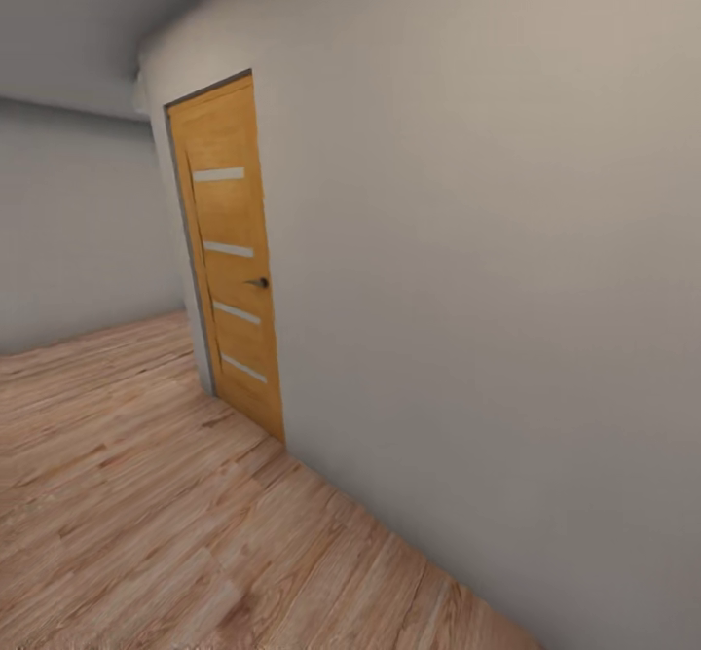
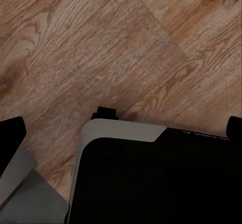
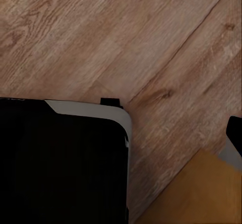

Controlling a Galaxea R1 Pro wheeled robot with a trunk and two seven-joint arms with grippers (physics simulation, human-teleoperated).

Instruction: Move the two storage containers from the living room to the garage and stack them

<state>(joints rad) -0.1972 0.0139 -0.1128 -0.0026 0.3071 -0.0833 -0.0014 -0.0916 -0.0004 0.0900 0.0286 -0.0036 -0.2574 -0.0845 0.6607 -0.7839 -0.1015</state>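
The two storage containers are out of view. The head view looks along a hallway with a light wood-plank floor [image 1: 146, 494]. In the left wrist view, my left gripper [image 2: 121, 133] is open: its dark fingertips [image 2: 11, 138] sit at opposite edges of the picture, with nothing held between them. The right wrist view catches one dark fingertip [image 3: 236, 128] of my right gripper at the picture's edge, set equally wide and holding nothing. Both wrist cameras look down on my black, grey-rimmed base [image 2: 151, 183] and the plank floor [image 3: 101, 38].
A plain grey wall [image 1: 506, 319] runs close along my right. A shut orange-wood door [image 1: 229, 261] with pale strips and a dark handle stands in it ahead. Open plank floor stretches to the left, up to a far wall [image 1: 78, 232]. A tan surface [image 3: 196, 194] shows beside the base.
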